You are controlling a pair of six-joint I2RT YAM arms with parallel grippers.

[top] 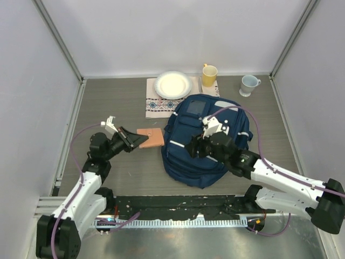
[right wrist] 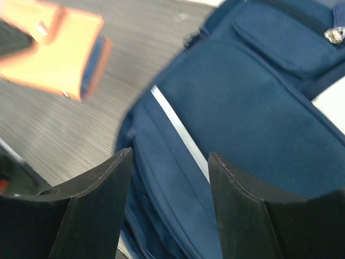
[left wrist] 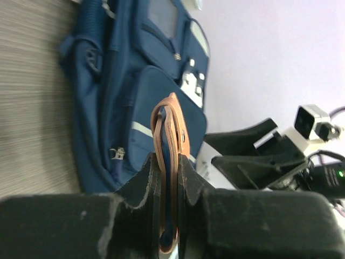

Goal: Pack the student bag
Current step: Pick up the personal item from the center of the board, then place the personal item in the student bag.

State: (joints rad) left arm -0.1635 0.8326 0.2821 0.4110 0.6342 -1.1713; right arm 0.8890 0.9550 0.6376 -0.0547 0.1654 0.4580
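Observation:
The navy student bag (top: 186, 148) lies flat in the middle of the table, front pockets up; it also shows in the left wrist view (left wrist: 124, 91) and the right wrist view (right wrist: 242, 124). My left gripper (top: 141, 139) is shut on a thin orange notebook (top: 152, 137) with a blue inner edge, held above the table just left of the bag. The notebook stands edge-on between the jaws in the left wrist view (left wrist: 171, 135) and shows at the upper left of the right wrist view (right wrist: 59, 59). My right gripper (top: 193, 147) is open and empty over the bag's left front.
A white plate (top: 173, 84) sits on a patterned cloth (top: 156, 106) at the back. A yellow mug (top: 209, 74) and a pale blue mug (top: 248, 84) stand at the back right. Bare grey table lies left of the bag.

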